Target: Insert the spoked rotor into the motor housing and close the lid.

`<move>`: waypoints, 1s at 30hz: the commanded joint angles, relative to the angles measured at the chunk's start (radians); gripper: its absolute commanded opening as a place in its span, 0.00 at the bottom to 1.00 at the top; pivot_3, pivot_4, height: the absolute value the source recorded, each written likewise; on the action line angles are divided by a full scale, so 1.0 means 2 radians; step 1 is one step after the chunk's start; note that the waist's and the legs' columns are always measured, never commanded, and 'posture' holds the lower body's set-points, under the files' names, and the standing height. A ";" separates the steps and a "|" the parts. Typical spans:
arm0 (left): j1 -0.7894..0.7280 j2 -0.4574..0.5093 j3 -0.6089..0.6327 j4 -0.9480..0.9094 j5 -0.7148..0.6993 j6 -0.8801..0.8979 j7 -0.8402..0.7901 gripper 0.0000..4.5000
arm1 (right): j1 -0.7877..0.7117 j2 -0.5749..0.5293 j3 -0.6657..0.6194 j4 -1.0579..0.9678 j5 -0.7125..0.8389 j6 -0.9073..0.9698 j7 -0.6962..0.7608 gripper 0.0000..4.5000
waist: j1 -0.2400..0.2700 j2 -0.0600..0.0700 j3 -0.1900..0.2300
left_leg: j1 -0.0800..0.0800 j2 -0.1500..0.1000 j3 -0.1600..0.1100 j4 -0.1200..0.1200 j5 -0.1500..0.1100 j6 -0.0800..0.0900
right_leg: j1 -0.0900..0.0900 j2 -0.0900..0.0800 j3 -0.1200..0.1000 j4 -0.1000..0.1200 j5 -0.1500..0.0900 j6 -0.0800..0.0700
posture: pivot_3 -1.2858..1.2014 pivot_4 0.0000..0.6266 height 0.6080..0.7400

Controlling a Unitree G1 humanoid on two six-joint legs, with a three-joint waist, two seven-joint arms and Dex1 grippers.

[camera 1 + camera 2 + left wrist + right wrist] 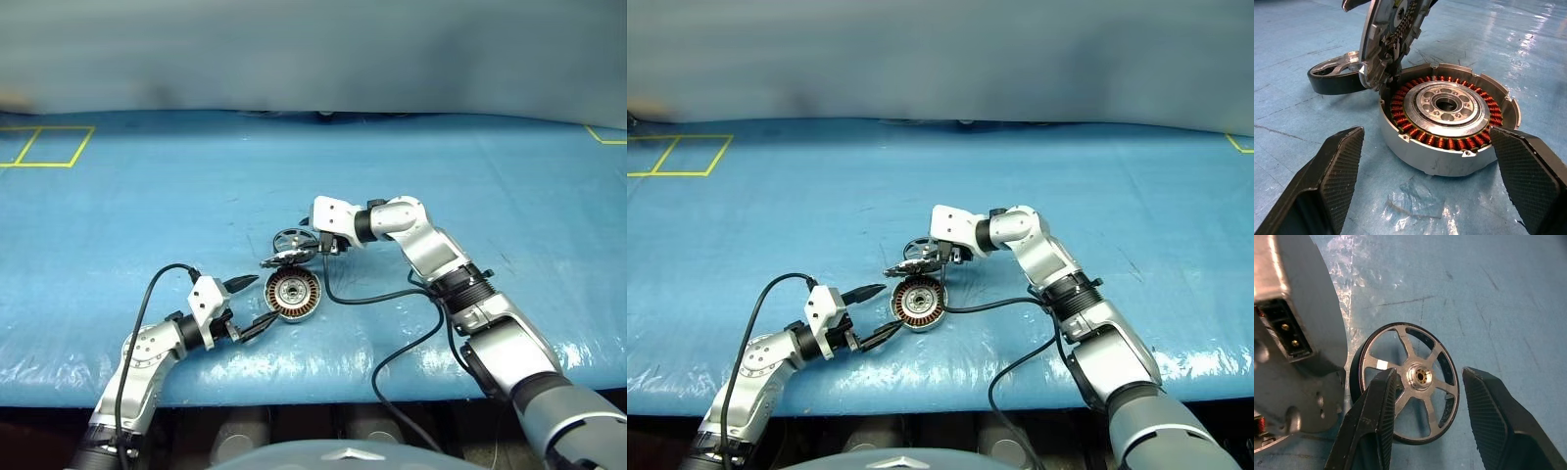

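1. Right gripper (1425,423) fingers stood apart, empty, just above the small black spoked rotor (1409,382) lying flat on the blue tabletop (147,196).
2. Left gripper (1425,181) fingers spread wide, flanking the silver-grey motor housing (1449,117), its lid (1386,39) upright.

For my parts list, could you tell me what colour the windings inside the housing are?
Copper-orange windings ring the silver hub; clearest in the left wrist view.

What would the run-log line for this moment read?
rotor: spoked rotor flat on blue sheet, not inserted | motor housing: lid raised | left claw: open, flanking housing | right claw: open over rotor
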 commanded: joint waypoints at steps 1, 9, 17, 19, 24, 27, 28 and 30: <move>0.008 0.002 0.007 -0.017 0.001 -0.001 0.005 0.96 | -0.014 0.007 -0.004 0.011 -0.004 -0.013 0.004 0.49 | 0.000 0.000 0.000 | 0.000 0.000 0.000 0.000 0.000 0.000 | 0.000 0.000 0.000 0.000 0.000 0.000 | 0.52 0.24 1.00; 0.013 0.004 0.009 -0.019 0.001 -0.003 0.009 0.96 | -0.004 0.011 0.003 0.032 -0.019 -0.002 0.013 0.49 | -0.001 0.000 0.000 | 0.000 0.000 0.000 0.000 0.000 0.000 | 0.000 0.000 0.000 0.000 0.000 0.000 | 0.52 0.24 1.00; 0.018 0.007 0.011 -0.025 -0.001 -0.001 0.010 0.96 | 0.009 0.010 0.000 0.031 -0.025 0.008 0.006 0.49 | -0.001 0.000 0.000 | 0.000 0.000 0.000 0.000 0.000 0.000 | 0.000 0.000 0.000 0.000 0.000 0.000 | 0.52 0.24 1.00; 0.018 0.008 0.010 -0.025 -0.001 -0.001 0.009 0.96 | 0.009 0.012 0.000 0.037 -0.025 0.010 0.004 0.49 | -0.001 0.000 0.000 | 0.000 0.000 0.000 0.000 0.000 0.000 | 0.000 0.000 0.000 0.000 0.000 0.000 | 0.52 0.24 1.00; 0.017 0.009 0.009 -0.024 -0.001 -0.002 0.009 0.96 | 0.012 0.015 0.005 0.044 -0.025 0.018 0.011 0.45 | -0.001 0.000 0.000 | 0.000 0.000 0.000 0.000 0.000 0.000 | 0.000 0.000 0.000 0.001 0.000 0.000 | 0.52 0.24 1.00; 0.015 0.009 0.009 -0.024 0.000 -0.003 0.009 0.96 | 0.015 0.014 0.006 0.043 -0.026 0.019 0.012 0.30 | -0.001 0.000 0.000 | 0.000 0.000 0.000 0.000 0.000 0.000 | 0.000 0.000 0.000 0.001 0.000 0.000 | 0.52 0.24 1.00; 0.015 0.009 0.009 -0.023 0.000 -0.003 0.010 0.96 | 0.015 0.013 0.003 0.042 -0.026 0.019 0.010 0.26 | -0.001 0.000 0.000 | 0.001 0.000 0.000 0.000 0.000 0.000 | 0.001 0.000 0.000 0.001 0.000 0.000 | 0.52 0.24 1.00; 0.013 0.009 0.009 -0.023 0.001 -0.002 0.010 0.96 | 0.015 0.009 -0.005 0.038 -0.026 0.017 0.001 0.25 | -0.001 0.000 0.000 | 0.001 0.000 0.000 0.000 0.000 0.000 | 0.001 0.000 0.000 0.001 0.000 0.000 | 0.52 0.24 1.00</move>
